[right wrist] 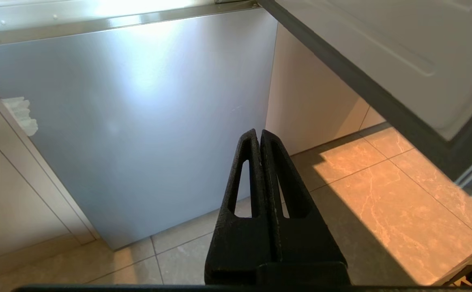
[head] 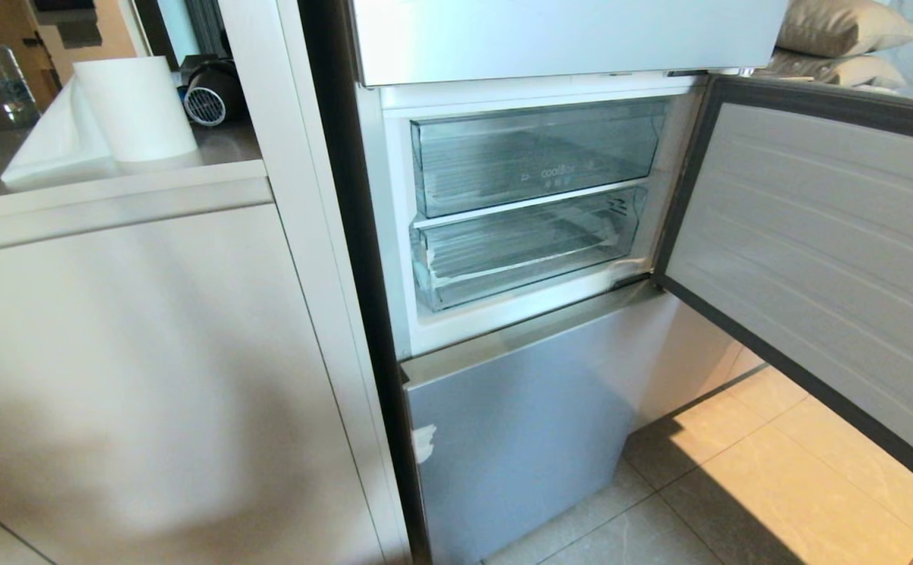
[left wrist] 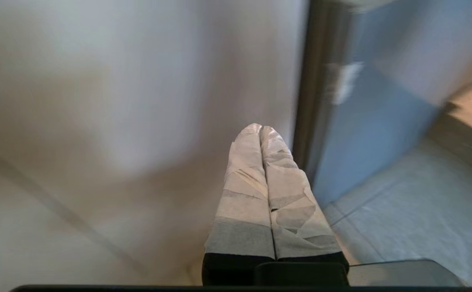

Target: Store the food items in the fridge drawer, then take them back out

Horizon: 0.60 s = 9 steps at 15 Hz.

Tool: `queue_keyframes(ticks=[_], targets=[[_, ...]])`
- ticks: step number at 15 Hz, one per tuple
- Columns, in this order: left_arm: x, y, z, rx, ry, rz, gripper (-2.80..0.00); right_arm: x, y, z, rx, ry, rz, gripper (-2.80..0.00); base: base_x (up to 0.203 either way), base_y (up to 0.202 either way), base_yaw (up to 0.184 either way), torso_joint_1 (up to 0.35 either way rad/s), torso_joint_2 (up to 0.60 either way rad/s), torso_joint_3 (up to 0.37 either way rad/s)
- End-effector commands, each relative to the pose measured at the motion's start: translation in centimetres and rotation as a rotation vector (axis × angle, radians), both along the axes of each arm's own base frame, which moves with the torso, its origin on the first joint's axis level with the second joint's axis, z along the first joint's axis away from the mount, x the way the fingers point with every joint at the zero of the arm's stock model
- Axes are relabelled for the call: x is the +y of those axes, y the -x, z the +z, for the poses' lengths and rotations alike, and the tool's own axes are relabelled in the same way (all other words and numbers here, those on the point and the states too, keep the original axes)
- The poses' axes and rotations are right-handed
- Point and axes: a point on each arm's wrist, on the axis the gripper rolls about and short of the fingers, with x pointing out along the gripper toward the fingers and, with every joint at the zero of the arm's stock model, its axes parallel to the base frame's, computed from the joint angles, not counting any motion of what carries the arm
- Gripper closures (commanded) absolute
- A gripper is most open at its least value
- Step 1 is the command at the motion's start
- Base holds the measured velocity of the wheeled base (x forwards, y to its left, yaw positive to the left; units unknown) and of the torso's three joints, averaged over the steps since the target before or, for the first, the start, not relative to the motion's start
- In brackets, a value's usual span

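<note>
Fridge drawer (head: 527, 251): pushed in, lower clear drawer in the open compartment; long axis across the front
Food: none visible
My left gripper (left wrist: 260, 132): pressed together, empty, low; drawer lies above
My right gripper (right wrist: 259, 136): pressed together, empty, low; neither clearly nearer

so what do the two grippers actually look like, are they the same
Not the same finish. The left gripper has two long tapering fingers wrapped in pale, whitish tape in overlapping patches, with black showing only at the base. The right gripper is bare matte black with a rough texture, and each finger has a long narrow slot cut through it. No cables or markings show on either, and the arms themselves are out of view.
</note>
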Motion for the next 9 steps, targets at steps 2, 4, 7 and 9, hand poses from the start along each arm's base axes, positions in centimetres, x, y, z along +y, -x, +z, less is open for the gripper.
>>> queue_keyframes(ticks=[2,4,7,9], targets=[[0.0,0.7,-0.7,-0.087,0.013,-0.018,0.0,0.0,0.0,0.0,0.003,0.045,0.004,0.0,0.0,0.0,0.0,0.0,0.0,0.0],[0.0,0.7,-0.6,-0.094,0.023,-0.01,0.0,0.0,0.1,0.3,-0.012,0.044,0.006,0.0,0.0,0.0,0.0,0.0,0.0,0.0],[0.0,0.7,-0.6,-0.096,0.054,-0.004,0.0,0.1,0.8,4.2,-0.073,-0.019,0.043,0.0,0.0,0.0,0.0,0.0,0.0,0.0],[0.0,0.7,-0.6,-0.096,0.077,-0.003,0.0,0.1,-0.7,7.2,0.024,-0.092,0.051,0.0,0.0,0.0,0.0,0.0,0.0,0.0]])
